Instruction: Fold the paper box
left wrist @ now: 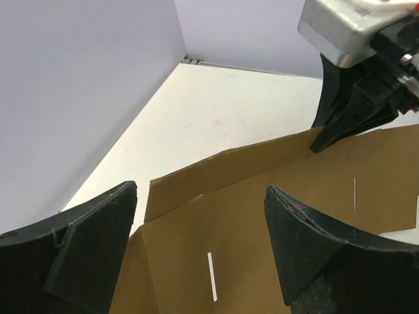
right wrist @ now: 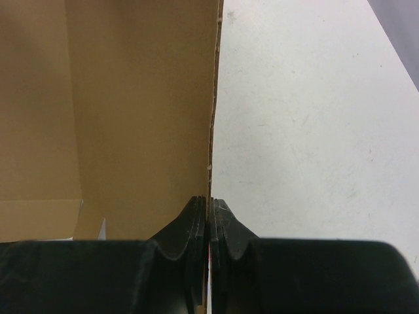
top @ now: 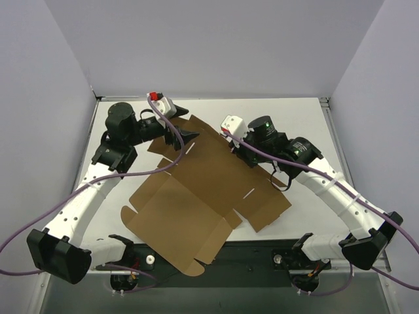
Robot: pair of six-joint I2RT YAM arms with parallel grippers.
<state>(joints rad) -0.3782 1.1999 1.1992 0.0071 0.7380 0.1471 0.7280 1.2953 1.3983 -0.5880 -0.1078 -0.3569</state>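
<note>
The paper box [top: 209,196] is a flat brown die-cut sheet lying diagonally on the white table [top: 294,118], with flaps and small slits. My left gripper [top: 188,123] is open over the sheet's far left corner. In the left wrist view its fingers [left wrist: 85,248] straddle the cardboard [left wrist: 249,229] without touching it. My right gripper [top: 241,154] is shut on the sheet's far right edge. In the right wrist view the pads [right wrist: 196,222] pinch the thin cardboard edge [right wrist: 131,98], and that flap stands raised. The right gripper also shows in the left wrist view [left wrist: 353,118].
Grey walls enclose the table on the left, back and right. The sheet's near corner [top: 196,268] overhangs the dark strip at the table's front edge, between the two arm bases. Purple cables run along both arms.
</note>
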